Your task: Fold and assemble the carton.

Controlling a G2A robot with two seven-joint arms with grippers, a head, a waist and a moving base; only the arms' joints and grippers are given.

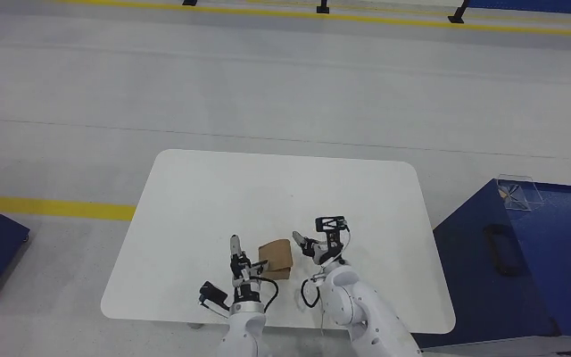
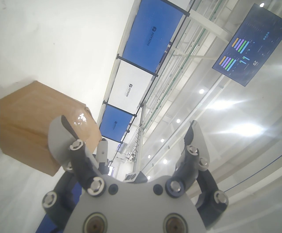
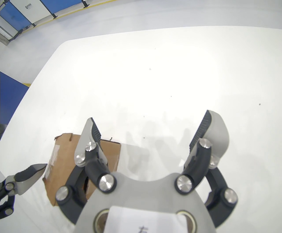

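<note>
Three working items first, then the surroundings, listed for you from the near table edge outward.

1. Left gripper [image 2: 127, 123]: spread wide, with nothing between its fingers. Your left wrist view looks up past it and puts the carton [image 2: 33, 123] outside the span, beside one finger. The right wrist view adds a left fingertip [image 3: 33, 170] at the carton's edge. It is probably touching, though the contact is hard to confirm.

2. Right gripper [image 3: 149, 117]: equally wide open and holding nothing. In its own view, one finger lies across the carton [image 3: 66, 163] and the other over the bare table [image 3: 154, 66]. The top view gives you the layout, with the right gripper [image 1: 312, 239] just beside one side of the carton and the left gripper [image 1: 245, 254] at the opposite side.

3. Carton [image 1: 276, 257]: brown, resting on the table close to its near edge, between the two grippers.
   - Top view: a small box shape.
   - Left wrist view: plain faces meeting at a corner.
   - Right wrist view: a pale strip along one face and an uneven flap edge on the far side.

4. Table [image 1: 268, 187]: white, with rounded corners.

5. Beyond the table:
   - Top view: a blue cabinet [image 1: 508, 259] off the table's right side and a yellow floor line [image 1: 62, 208] to the left.
   - Left wrist view: blue and white panels [image 2: 134, 83] and a screen with coloured bars [image 2: 244, 50] high in the hall.
   - Right wrist view: panels [image 3: 13, 13] standing on the floor past the far table edge.
</note>
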